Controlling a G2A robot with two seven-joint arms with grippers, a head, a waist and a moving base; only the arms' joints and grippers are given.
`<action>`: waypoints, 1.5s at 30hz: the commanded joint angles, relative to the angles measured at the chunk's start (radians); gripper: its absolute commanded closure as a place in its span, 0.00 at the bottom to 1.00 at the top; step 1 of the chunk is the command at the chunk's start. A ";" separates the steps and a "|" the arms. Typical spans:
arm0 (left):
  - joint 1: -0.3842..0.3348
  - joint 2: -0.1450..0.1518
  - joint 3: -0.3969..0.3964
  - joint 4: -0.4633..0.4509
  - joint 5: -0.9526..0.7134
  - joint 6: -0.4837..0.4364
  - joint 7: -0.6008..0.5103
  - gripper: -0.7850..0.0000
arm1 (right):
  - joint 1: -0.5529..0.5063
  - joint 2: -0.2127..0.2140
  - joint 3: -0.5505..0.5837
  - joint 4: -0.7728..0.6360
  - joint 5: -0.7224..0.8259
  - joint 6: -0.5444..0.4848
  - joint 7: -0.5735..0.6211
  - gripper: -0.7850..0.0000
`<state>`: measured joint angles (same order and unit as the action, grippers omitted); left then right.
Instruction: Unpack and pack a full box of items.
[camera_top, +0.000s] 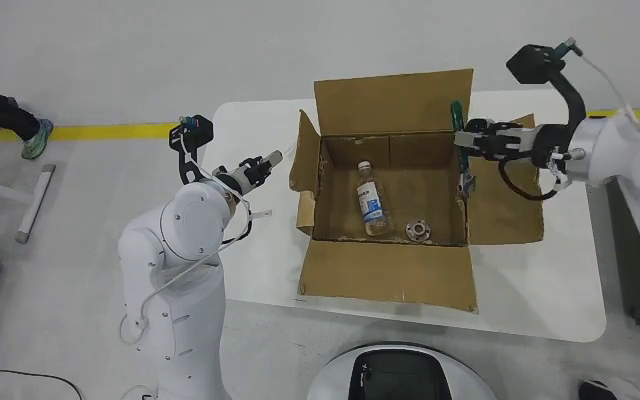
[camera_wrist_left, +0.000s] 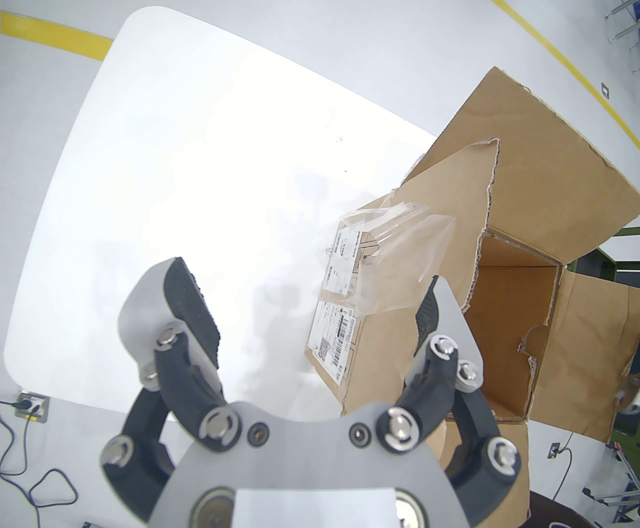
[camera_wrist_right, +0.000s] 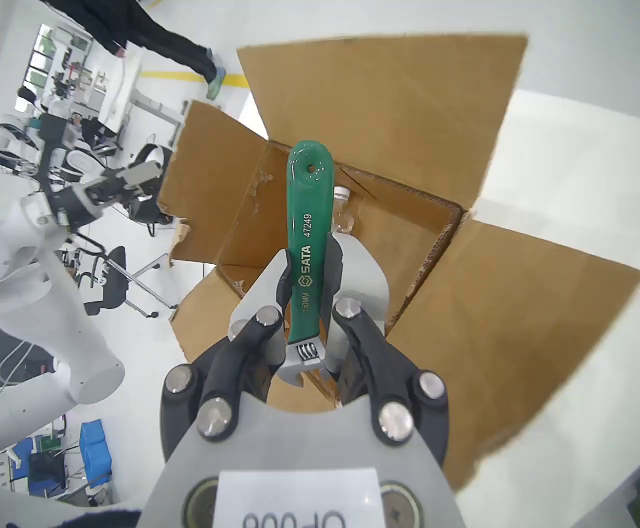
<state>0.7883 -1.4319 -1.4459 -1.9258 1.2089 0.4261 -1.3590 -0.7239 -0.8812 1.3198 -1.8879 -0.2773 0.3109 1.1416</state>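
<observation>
The white worktop carried an open cardboard box with all four flaps folded outward. The left gripper hung over the worktop just beside the box's left flap, its fingers spread wide and holding nothing. Inside the box a clear bottle lay on its side near the middle of the floor, cap toward the far wall. A green-handled wrench was pinched by the right gripper, the fingers pressed on the handle close to the metal head. It was held above the box's right wall, with the handle end reaching toward the far flap. A small round metal part sat on the box floor near the bottle's base, toward the near wall. With two items in the box and the third at its rim, the job looked either barely into unpacking or close to the end of packing. Which of the two could not be told from the wrench's position alone. Either way, the bottle and the metal part were where a packed box would have them, and the wrench was the one item in transit.
</observation>
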 joint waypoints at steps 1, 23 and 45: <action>0.000 0.000 0.000 0.000 0.000 0.000 0.000 0.00 | 0.034 -0.012 -0.120 0.063 -0.069 0.050 -0.014 1.00; 0.000 0.000 0.000 0.000 0.000 0.000 0.000 0.00 | 0.246 -0.103 -0.395 0.300 -0.093 0.122 -0.039 0.53; 0.000 0.000 0.000 0.000 0.000 0.000 0.000 0.00 | -0.421 -0.016 0.517 0.347 0.511 -0.005 -0.173 1.00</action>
<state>0.7883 -1.4319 -1.4460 -1.9258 1.2089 0.4261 -1.3590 -1.1305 -0.8899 1.8503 -1.5498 0.1387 0.3154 0.9783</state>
